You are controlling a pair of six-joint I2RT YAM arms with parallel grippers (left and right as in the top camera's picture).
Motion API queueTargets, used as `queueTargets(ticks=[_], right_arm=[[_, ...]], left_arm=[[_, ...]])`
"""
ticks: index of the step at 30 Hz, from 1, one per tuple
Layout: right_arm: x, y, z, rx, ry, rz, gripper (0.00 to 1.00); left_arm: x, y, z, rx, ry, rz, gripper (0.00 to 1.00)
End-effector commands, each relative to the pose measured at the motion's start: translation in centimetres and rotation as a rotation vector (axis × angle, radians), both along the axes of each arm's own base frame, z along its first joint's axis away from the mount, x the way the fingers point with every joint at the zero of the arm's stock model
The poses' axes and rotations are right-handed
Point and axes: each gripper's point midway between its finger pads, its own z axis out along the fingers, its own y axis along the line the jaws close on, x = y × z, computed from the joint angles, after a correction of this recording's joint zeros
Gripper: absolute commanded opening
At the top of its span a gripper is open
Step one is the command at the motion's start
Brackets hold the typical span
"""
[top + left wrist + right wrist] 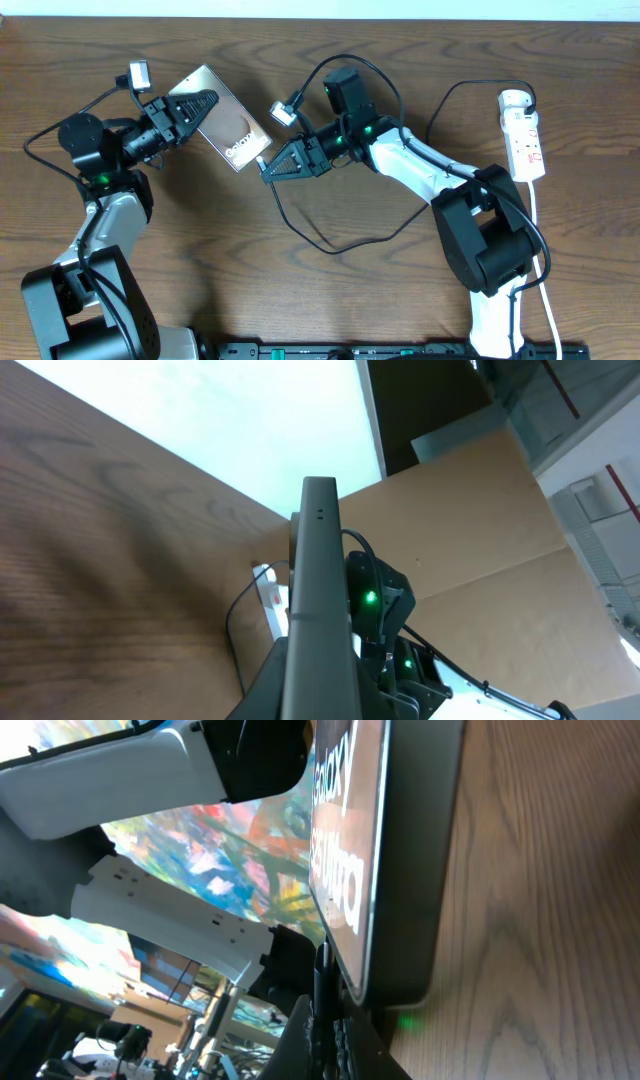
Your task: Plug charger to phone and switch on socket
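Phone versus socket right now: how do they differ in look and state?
The phone is silver and glossy; the socket is white with red marks. The phone is clamped in the left gripper and sits diagonally; the socket lies untouched at far right, running straight top to bottom in the overhead view. Shared: both are flat, elongated rectangles.

Left fingers [196, 104] and right fingers [284, 161] closed, tips converging.

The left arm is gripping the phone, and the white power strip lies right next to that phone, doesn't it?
Not quite. The left arm's fingers do grip the phone, but the white power strip lies far from it, on the other side of the table past the right arm. The overhead view shows this.
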Motion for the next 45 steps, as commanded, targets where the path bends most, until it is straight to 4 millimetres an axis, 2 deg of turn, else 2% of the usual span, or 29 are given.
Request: queueTargets(ticks=[1, 10, 37, 45], right_arm=[[-0.5, 0.5, 1.4, 0.021, -0.048, 0.007, 0.01], [-0.6, 0.6, 1.4, 0.018, -0.049, 0.005, 0.01], [-0.5, 0.6, 1.3, 0.018, -0.052, 0.003, 0.01], [-0.4, 0.5, 1.3, 0.018, -0.052, -0.001, 0.01]], left_arm=[[-1.0, -0.8, 0.5, 0.009, -0.009, -0.077, 0.07], [-1.1, -0.8, 0.5, 0.01, -0.009, -0.08, 0.07], [-3.6, -2.0, 0.6, 0.056, -0.054, -0.237, 0.07], [-3.7, -2.0, 0.6, 0.055, -0.053, -0.24, 0.07]])
